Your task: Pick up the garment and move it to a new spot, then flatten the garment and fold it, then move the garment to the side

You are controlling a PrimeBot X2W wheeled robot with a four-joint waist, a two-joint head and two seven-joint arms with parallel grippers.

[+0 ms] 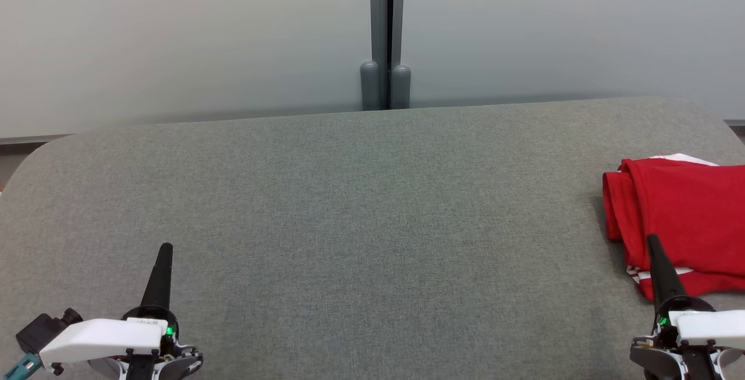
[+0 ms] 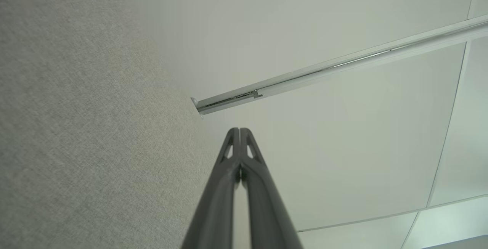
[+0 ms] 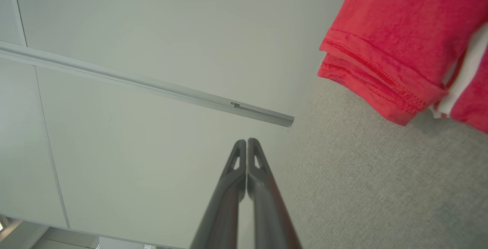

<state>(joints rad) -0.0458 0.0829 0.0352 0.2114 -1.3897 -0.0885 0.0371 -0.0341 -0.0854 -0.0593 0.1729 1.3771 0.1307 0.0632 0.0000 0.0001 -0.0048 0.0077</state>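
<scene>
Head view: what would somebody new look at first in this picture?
The bright red folded cloth garment with white stripes grabs the eye first, lying at the far right edge of the wide grey fabric-covered table. Next come the two long dark grippers at the bottom corners, the left gripper over bare table and the right gripper close by the garment, both shut.

garment [image 1: 687, 217] lies on the table's [image 1: 349, 223] far right, near the right tool [image 1: 652, 243].

Cloth garment [image 1: 687, 211], seemingly felt table [image 1: 349, 223]
</scene>
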